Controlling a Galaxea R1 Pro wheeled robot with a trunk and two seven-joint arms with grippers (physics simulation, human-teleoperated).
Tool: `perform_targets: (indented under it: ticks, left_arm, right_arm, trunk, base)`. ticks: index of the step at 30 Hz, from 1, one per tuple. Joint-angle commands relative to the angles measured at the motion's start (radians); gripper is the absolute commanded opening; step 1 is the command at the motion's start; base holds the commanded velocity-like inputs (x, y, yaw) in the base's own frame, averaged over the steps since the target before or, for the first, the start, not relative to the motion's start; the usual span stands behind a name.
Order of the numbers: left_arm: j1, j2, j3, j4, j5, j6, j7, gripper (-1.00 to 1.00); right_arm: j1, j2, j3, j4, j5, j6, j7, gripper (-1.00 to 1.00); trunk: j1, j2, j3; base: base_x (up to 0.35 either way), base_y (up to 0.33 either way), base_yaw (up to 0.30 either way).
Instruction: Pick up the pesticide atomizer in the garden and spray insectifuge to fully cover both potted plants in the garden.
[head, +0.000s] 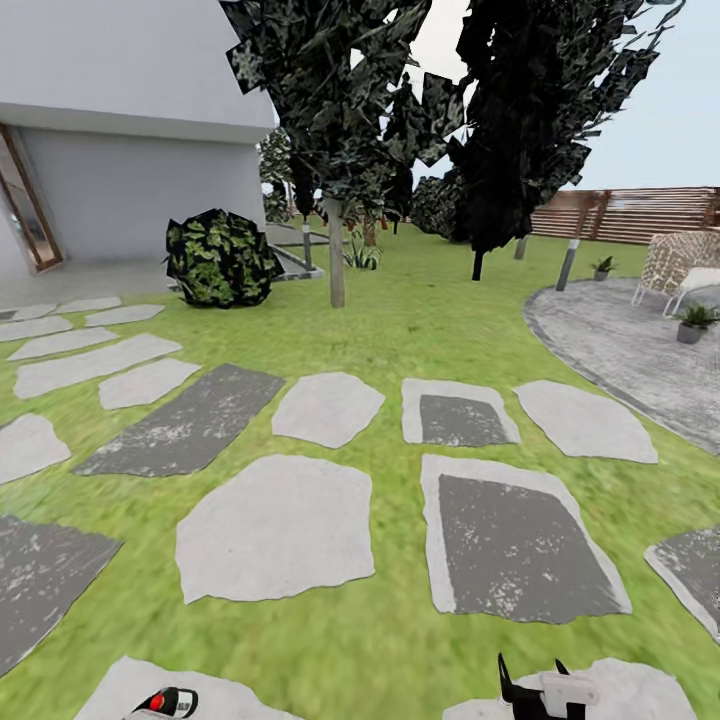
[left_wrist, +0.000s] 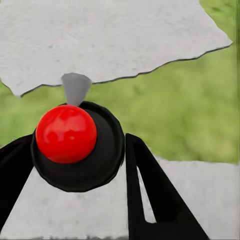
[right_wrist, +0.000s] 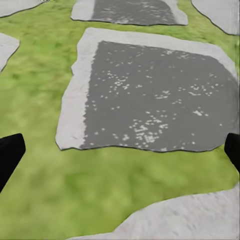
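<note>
Grey house wall (head: 130, 190), lawn (head: 400, 330), stepping stones (head: 275, 525)

A white house wall (head: 130, 120) with a wood-framed doorway (head: 25, 205) stands at the far left. In front of it sits a round leafy bush (head: 220, 258). Two tall dark trees (head: 335, 110) rise mid-scene, the nearer with a thin grey trunk (head: 337, 255). A grey bollard lamp (head: 569, 262) stands by the patio's edge, and a woven pale chair (head: 680, 262) rests on the paving at the far right. Closer, irregular flat stones lie scattered in the grass, some pale (head: 275, 525), some dark grey with light rims (head: 515, 545). The sky (head: 660, 100) is pale blue.
</note>
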Motion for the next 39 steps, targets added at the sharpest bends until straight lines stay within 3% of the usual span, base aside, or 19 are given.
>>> perform_targets:
  ticks: [1,12,26,39]
  left_arm:
    - [-0.001,-0.001,0.01,0.001,-0.005,-0.001,-0.005,-1.0]
    - [-0.001,-0.005,0.011,0.002,-0.005,-0.001,-0.003,-1.0]
    - [0.0,-0.006,0.011,0.004,-0.002,-0.006,-0.002,-1.0]
    - [0.0,-0.006,0.011,0.003,-0.001,-0.007,0.0,-1.0]
  right_arm:
    - [-0.001,0.0,-0.004,0.001,0.001,-0.003,0.001,1.0]
    - [-0.001,0.002,-0.002,0.001,0.001,-0.003,0.001,1.0]
    - [-0.001,0.002,-0.002,0.001,0.001,-0.003,0.001,1.0]
    - [-0.001,0.002,-0.002,0.001,0.001,-0.003,0.001,1.0]
  trunk:
    - [0.0,0.0,-0.001]
    - [0.0,0.0,-0.001]
    - [0.0,0.0,-0.001]
    - [0.0,0.0,-0.001]
  base:
    - [0.339,0.0,-0.282]
    - [0.343,0.0,-0.099]
    - [0.343,-0.005,-0.271]
    - [0.329,-0.134,-0.274]
